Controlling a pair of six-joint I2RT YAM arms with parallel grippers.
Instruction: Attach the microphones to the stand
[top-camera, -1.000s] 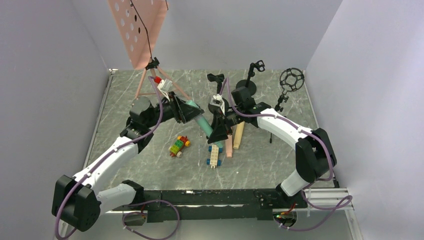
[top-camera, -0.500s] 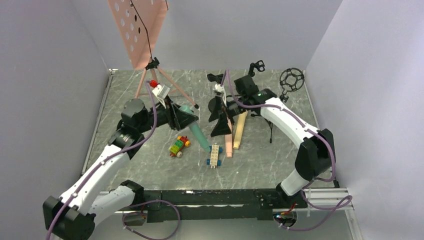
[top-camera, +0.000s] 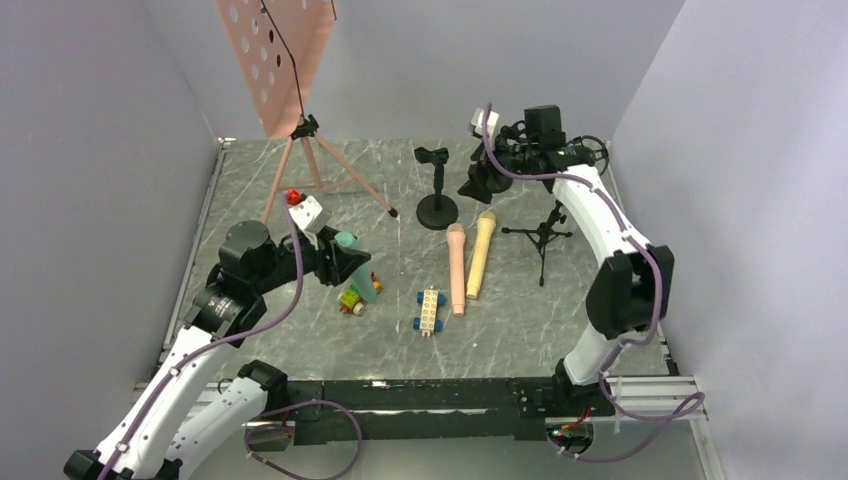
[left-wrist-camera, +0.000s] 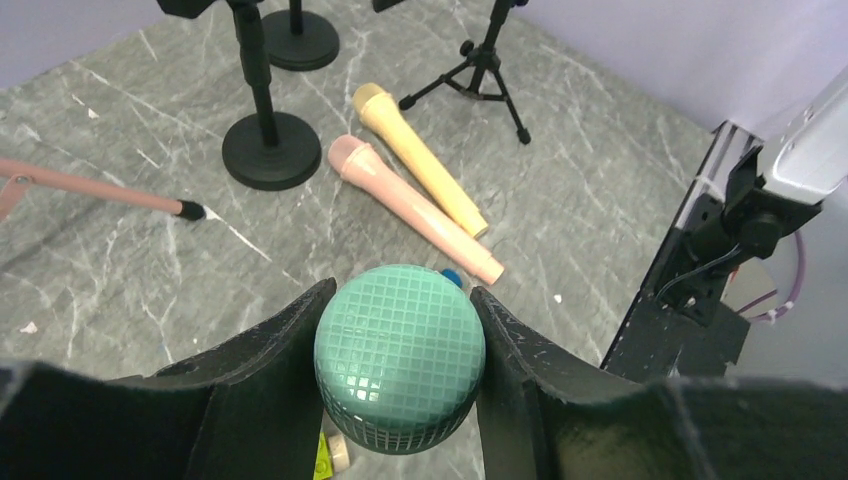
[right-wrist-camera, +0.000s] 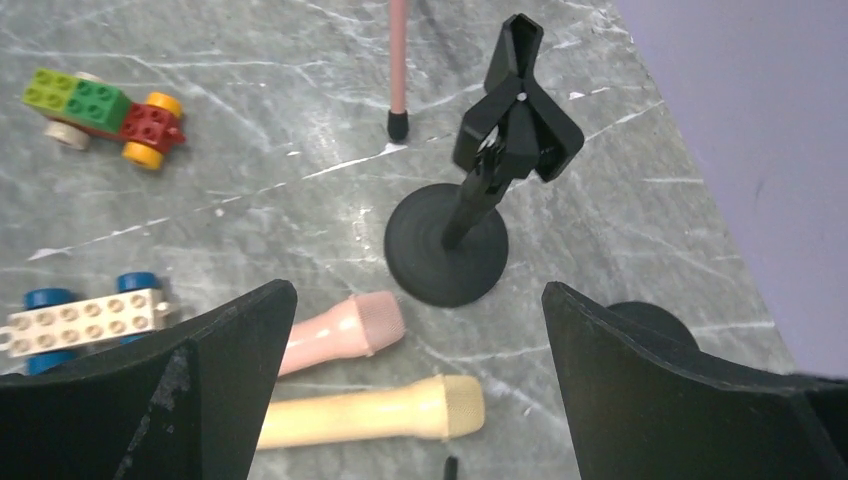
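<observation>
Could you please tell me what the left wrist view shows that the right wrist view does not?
Only the left wrist view: the mint green microphone gripped in the left hand, and the tripod stand. Only the right wrist view: the whole clip on the round-base stand, and the green and red brick car in full and most of the white one. Both: the salmon pink microphone, the tan microphone and the round-base stand.

- A grey tabletop (top-camera: 560, 330) with white marble-like veins forms the floor of the enclosure.
- Plain pale lavender panels close it in: left wall (top-camera: 90, 200), back wall (top-camera: 450, 70), right wall (top-camera: 740, 200).
- A pink perforated music stand (top-camera: 275, 60) on a tripod stands at the back left corner.
- The light is even and soft, with faint shadows.
</observation>
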